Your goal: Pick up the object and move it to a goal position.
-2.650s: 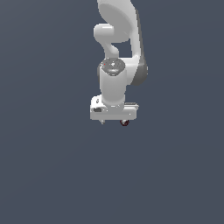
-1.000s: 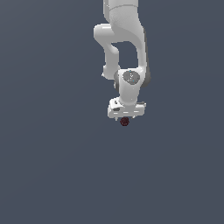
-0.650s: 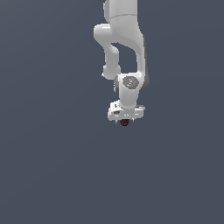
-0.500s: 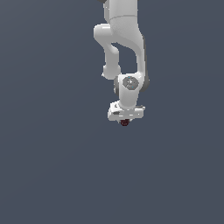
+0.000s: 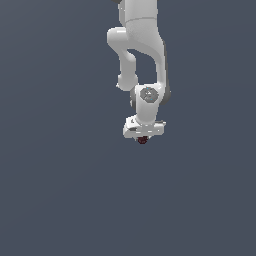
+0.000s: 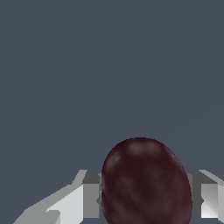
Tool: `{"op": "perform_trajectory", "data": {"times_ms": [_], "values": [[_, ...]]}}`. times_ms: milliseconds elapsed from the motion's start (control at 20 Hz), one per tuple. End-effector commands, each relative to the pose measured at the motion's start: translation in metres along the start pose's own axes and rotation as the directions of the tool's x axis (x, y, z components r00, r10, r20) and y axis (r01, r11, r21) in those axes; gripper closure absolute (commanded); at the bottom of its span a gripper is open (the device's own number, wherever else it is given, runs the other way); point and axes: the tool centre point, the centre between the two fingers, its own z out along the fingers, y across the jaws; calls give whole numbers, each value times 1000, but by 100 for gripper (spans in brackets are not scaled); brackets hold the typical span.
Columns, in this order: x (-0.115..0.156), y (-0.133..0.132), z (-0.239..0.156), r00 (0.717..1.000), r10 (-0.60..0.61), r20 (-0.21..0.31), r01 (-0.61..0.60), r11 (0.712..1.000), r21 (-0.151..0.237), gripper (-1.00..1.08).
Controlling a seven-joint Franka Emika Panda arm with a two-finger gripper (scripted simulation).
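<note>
Step in hand, as judged: grasp phase, pickup not yet done. In the wrist view a grey-white finger (image 6: 72,203) is seen on one side, then the dark red ball (image 6: 146,183) pressed between the two pads, then the other finger. The gripper (image 5: 143,138) is closed on the ball. In the exterior view the ball (image 5: 143,140) is tucked just under the white hand, still resting on the surface. No goal marker is visible. Next move: grip to be kept firm and the arm translated to the goal, release only there.

No readable text anywhere (no labels either).
</note>
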Motion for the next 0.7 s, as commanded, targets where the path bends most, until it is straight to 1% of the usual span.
{"op": "perform_trajectory", "data": {"times_ms": [0, 300, 650], "values": [[0, 0, 0, 1000, 0, 0, 0, 1000, 0, 108], [6, 1, -12, 1000, 0, 0, 0, 1000, 0, 108], [24, 4, -47, 1000, 0, 0, 0, 1000, 0, 108]]}}
